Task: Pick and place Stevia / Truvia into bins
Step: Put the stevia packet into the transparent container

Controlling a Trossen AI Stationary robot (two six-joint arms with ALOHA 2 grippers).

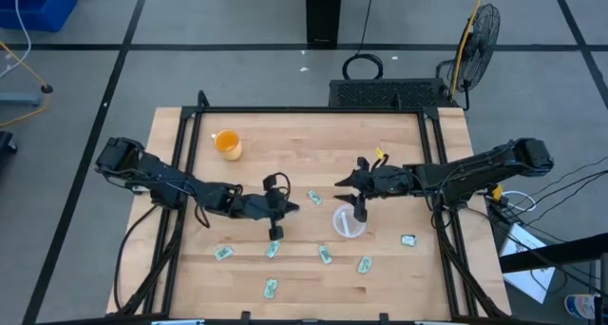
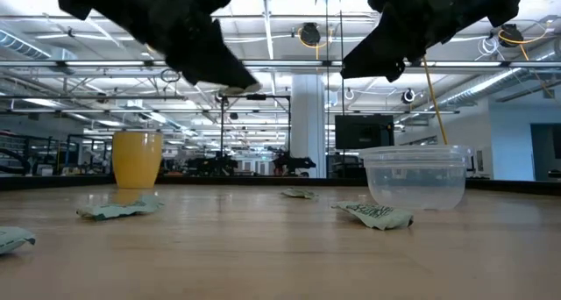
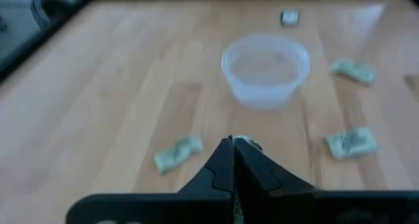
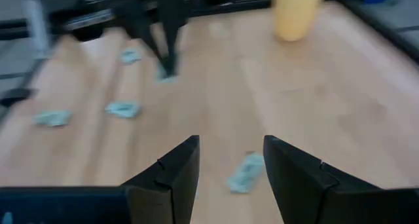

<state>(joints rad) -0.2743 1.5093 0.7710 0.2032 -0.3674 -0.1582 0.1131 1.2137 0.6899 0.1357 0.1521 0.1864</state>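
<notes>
The left gripper (image 1: pixel 275 232) is hovering above the table (image 1: pixel 285 144) with its jaws pressed together, and the left wrist view is showing a pale sliver (image 3: pixel 245 143) at the fingertips, probably a pinched sachet, though this cannot be confirmed. The clear cup (image 1: pixel 349 221) is standing just right of it, near the table's centre; loose sachets (image 1: pixel 272 288) are lying scattered along the near edge, with one (image 1: pixel 313 198) just left of the cup. The right gripper (image 1: pixel 360 209) is waiting with fingers apart, hanging above the cup's far-left rim. To complete the step well, the left arm should be travelling right until its tips are centred over the cup mouth, staying clear of the right gripper, before parting. The orange cup (image 1: pixel 227 143) is standing far left, unused. No writing on the sachets is legible.
</notes>
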